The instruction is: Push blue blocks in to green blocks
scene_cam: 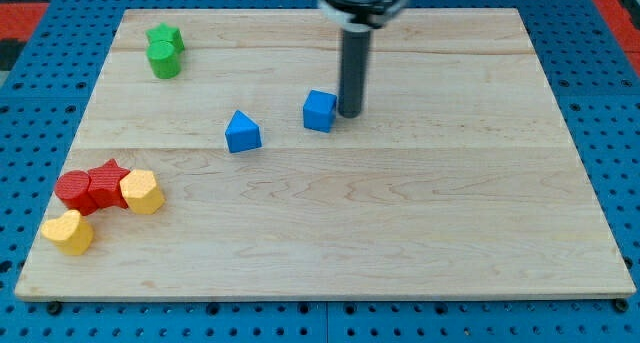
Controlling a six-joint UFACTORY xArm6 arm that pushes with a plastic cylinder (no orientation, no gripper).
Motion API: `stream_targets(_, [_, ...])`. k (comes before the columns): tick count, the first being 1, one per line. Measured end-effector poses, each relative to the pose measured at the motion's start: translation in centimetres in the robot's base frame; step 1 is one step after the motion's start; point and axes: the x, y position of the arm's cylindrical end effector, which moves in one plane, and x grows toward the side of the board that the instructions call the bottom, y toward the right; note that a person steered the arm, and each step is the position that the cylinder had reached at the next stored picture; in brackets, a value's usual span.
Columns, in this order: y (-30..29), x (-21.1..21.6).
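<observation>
Blue cube (319,111) sits near board centre, slightly toward the view's top. My tip (349,113) is right against its right-hand side, touching or nearly so; can't tell which. Rod is a bare pusher, clamped on nothing. Rod's upper part is blurred and cut off at the view's top. Blue triangular block (242,132) lies left of the cube, apart from it. Two green blocks (164,50) touch each other at top left, shapes hard to make out. Two red blocks (92,188) and two yellow blocks (141,192) cluster at lower left on the wooden board (420,223).
</observation>
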Motion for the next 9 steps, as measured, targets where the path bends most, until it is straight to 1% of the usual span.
stream_targets(1, [-7.1,0.1])
stream_targets(2, [-6.7,1.7])
stream_targets(3, [-12.4,2.5])
stream_targets(4, [-18.3,-0.2])
stream_targets(5, [-21.5,-2.7])
stream_targets(6, [-18.1,-1.5])
stream_targets(7, [-6.3,0.7])
stream_targets(8, [-2.8,7.2])
stream_targets(9, [-9.8,8.4])
